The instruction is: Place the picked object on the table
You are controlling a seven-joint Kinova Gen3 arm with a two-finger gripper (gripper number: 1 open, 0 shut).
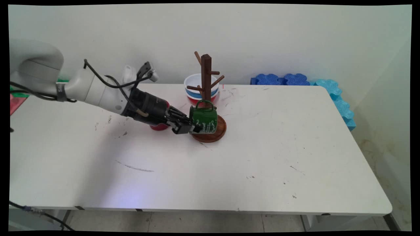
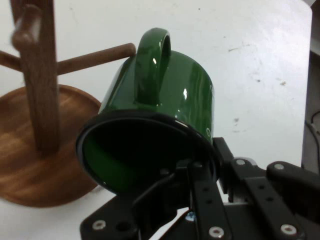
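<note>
Main view: we record a green mug [image 1: 204,120], glossy enamel with pale lettering on its side, lying tipped with its handle uppermost and its mouth toward the gripper [image 1: 192,127], whose fingers are clamped on the mug's rim. The mug hangs over the round base of a wooden mug tree [image 1: 206,98], just beside the post and under a low peg. Behind the tree stand stacked bowls [image 1: 200,88]; a red cup [image 1: 159,126] sits partly hidden behind the wrist. The white table [image 1: 229,164] lies bare to the front and right; blue foam pieces [image 1: 328,90] line its far right corner. Hand view: we note the mug [image 2: 165,95] with a dark rim and green interior, one finger [image 2: 200,185] inside the mouth, the handle just clear of a peg of the tree [image 2: 40,75].
</note>
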